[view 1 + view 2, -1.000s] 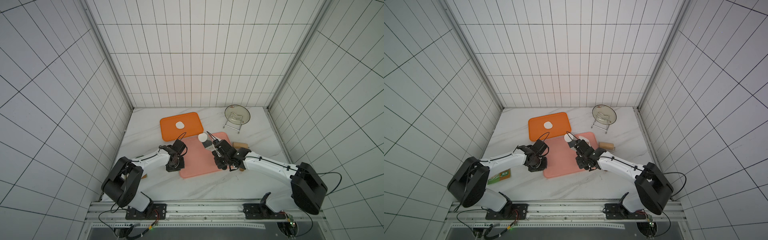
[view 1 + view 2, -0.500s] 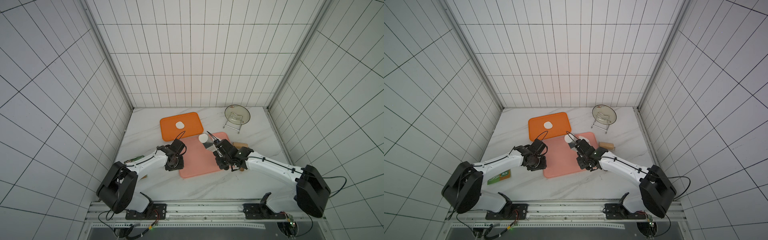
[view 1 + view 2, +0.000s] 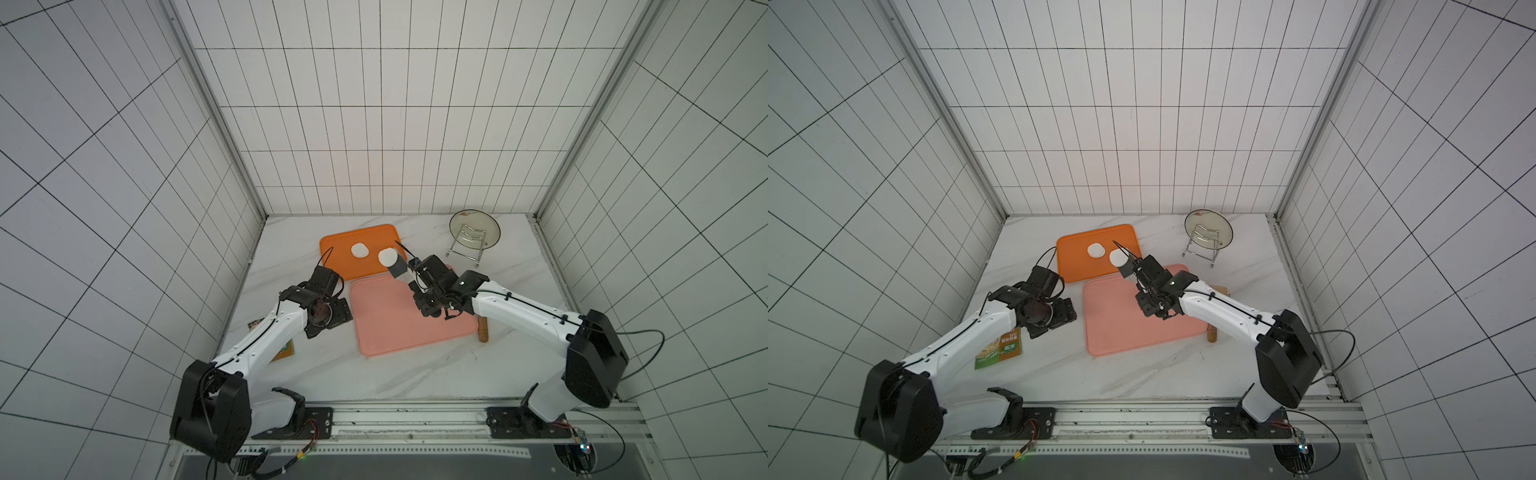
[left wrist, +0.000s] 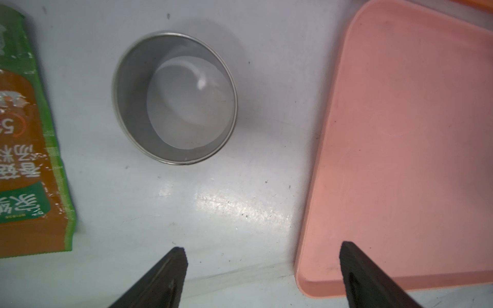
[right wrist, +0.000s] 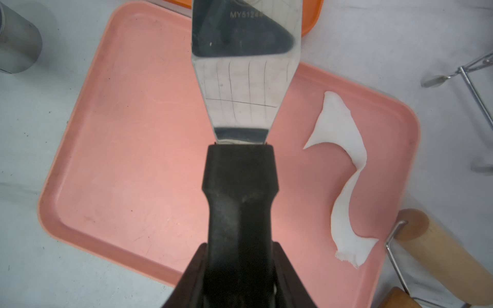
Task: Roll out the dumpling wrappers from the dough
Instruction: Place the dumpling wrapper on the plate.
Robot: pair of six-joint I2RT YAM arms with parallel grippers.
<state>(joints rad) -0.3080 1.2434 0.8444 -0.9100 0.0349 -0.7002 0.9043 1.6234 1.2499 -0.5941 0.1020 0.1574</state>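
My left gripper (image 4: pixel 262 249) stands open above the marble beside the pink board (image 4: pixel 400 133). The steel ring cutter (image 4: pixel 174 98) rests free on the counter ahead of it. My right gripper (image 5: pixel 240 256) is shut on the black handle of a steel spatula (image 5: pixel 245 88). In both top views a round dumpling wrapper (image 3: pixel 387 256) lies at the blade's tip over the orange tray (image 3: pixel 345 266). Another wrapper (image 3: pixel 359 249) lies flat on that tray. A ragged curved strip of dough (image 5: pixel 344 181) lies on the pink board; my right arm hides it in the top views.
A wooden rolling pin (image 5: pixel 432 256) lies just off the pink board's right edge. A glass lid on a wire rack (image 3: pixel 474 230) stands at the back right. A green and orange packet (image 4: pixel 24 149) lies on the counter under my left arm.
My left gripper has opened and let go of the ring cutter. My right arm has carried the spatula and its wrapper from the pink board's back edge to over the orange tray.
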